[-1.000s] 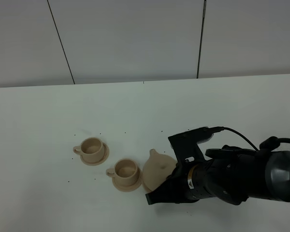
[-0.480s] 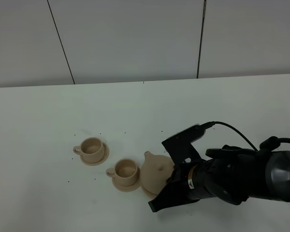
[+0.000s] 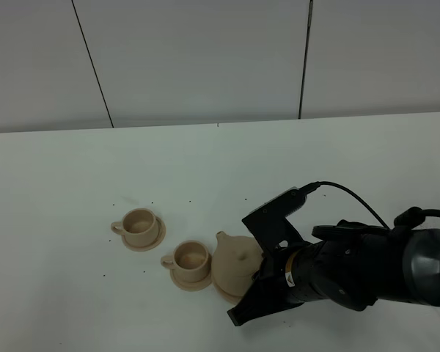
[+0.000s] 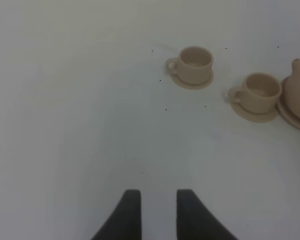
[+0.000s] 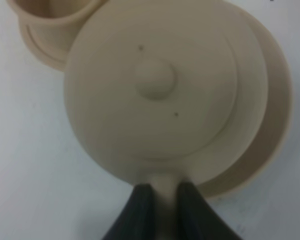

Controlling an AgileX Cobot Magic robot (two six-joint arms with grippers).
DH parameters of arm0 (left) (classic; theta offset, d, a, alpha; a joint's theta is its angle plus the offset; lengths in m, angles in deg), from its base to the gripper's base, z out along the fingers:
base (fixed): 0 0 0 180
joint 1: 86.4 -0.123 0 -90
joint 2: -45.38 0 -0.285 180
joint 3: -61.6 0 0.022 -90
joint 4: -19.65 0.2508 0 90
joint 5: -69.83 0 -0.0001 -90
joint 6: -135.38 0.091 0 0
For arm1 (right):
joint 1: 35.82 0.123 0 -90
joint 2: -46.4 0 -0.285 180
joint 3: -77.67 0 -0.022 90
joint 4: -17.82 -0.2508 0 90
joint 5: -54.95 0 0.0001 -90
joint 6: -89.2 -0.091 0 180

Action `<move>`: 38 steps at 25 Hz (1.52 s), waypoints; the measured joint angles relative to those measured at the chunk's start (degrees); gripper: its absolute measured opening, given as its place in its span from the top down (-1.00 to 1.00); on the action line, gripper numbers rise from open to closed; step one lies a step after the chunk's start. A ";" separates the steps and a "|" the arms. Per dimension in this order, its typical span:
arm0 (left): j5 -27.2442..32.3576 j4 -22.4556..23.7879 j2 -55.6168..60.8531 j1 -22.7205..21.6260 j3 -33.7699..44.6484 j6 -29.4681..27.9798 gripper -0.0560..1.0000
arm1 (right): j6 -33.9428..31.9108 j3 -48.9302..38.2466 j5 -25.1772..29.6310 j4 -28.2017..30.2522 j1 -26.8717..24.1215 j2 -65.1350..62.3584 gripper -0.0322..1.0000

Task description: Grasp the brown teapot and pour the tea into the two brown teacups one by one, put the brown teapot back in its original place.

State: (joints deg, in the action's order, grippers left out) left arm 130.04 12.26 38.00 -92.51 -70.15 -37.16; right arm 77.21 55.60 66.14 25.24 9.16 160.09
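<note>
The brown teapot (image 3: 236, 264) stands nearly upright beside the nearer cup, its spout pointing up and left. My right gripper (image 5: 164, 194) is shut on its loop handle, and the knobbed lid (image 5: 156, 80) shows from above. The large round saucer (image 5: 275, 125), its original place, lies under it and sticks out on one side; I cannot tell if the pot rests on it. Two brown teacups (image 3: 139, 226) (image 3: 191, 258) sit on small saucers to the left. My left gripper (image 4: 158, 192) hovers over bare table, fingers slightly apart, nothing between them.
The bulky black right arm (image 3: 352, 275) covers the table's front right. A cable (image 3: 352, 202) loops over it. The white table (image 3: 220, 161) runs back to a grey panelled wall. Small dark specks dot the surface around the cups.
The teapot has swung back from a steep tilt toward upright, its spout shifting left toward the nearer cup, as the right wrist rotated. The cups have not moved.
</note>
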 joint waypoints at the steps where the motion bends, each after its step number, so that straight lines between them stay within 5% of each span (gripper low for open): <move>1: 0.00 0.00 0.00 0.00 0.00 0.00 0.43 | 0.00 0.00 0.02 0.00 0.00 0.00 0.74; 38: 0.00 0.00 0.00 0.00 0.00 0.00 0.43 | -1.37 -0.10 4.29 0.74 0.00 -3.14 0.74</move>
State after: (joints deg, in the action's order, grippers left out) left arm 130.04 12.26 38.00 -92.51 -70.15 -37.16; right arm 75.84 55.50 70.43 25.98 9.16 156.95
